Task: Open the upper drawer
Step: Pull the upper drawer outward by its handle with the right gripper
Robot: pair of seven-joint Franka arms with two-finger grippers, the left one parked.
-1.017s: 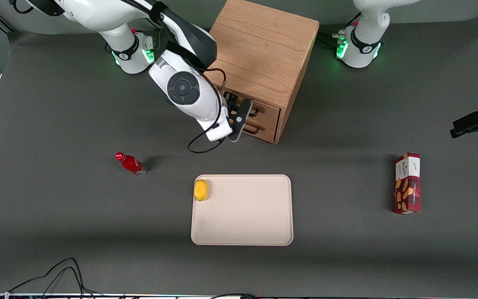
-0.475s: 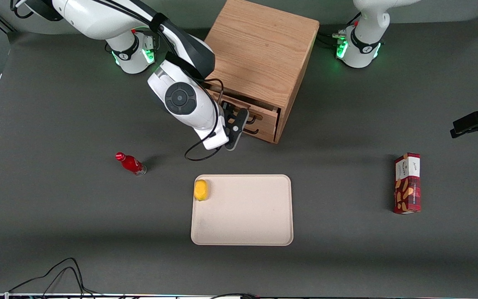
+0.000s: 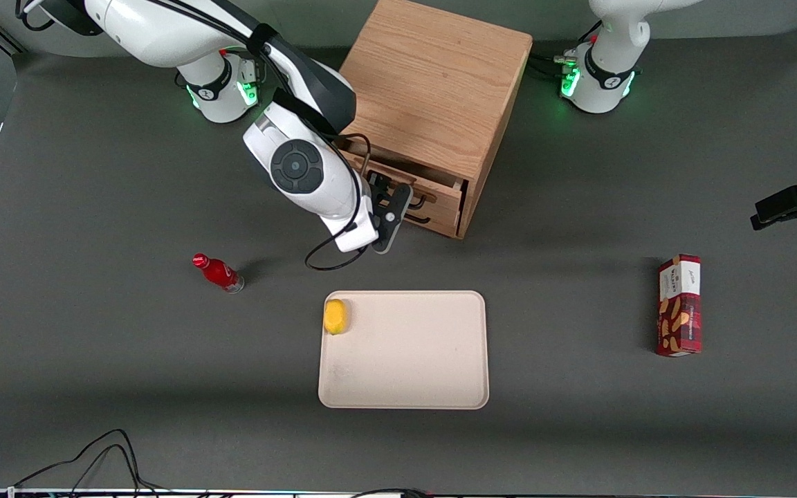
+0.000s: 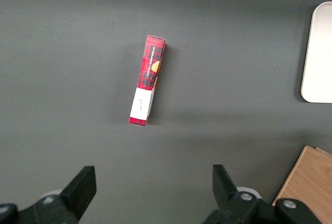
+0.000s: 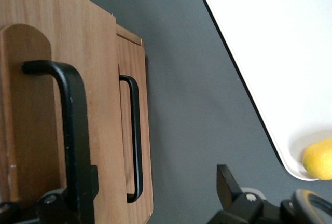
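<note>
Your gripper sits right at the front of the cabinet, at the upper drawer. That drawer is pulled partway out: its front stands proud of the lower drawer, and a dark gap shows betw. it and the cabinet top. In the right wrist view the upper drawer's black handle runs down betw. the gripper's fingers, w/ one finger standing well clear of the bar. So you have the jaws set wide around the handle, not clamped on it; can't tell whether the other finger touches the bar.

Lower drawer reads flush w/ the cabinet, its handle untouched.

Rest of table: beige tray nearer the front camera than the cabinet, a lemon in its corner. Red bottle lies toward the working arm's end. Red biscuit box toward the parked arm's end, well apart from the tray.
</note>
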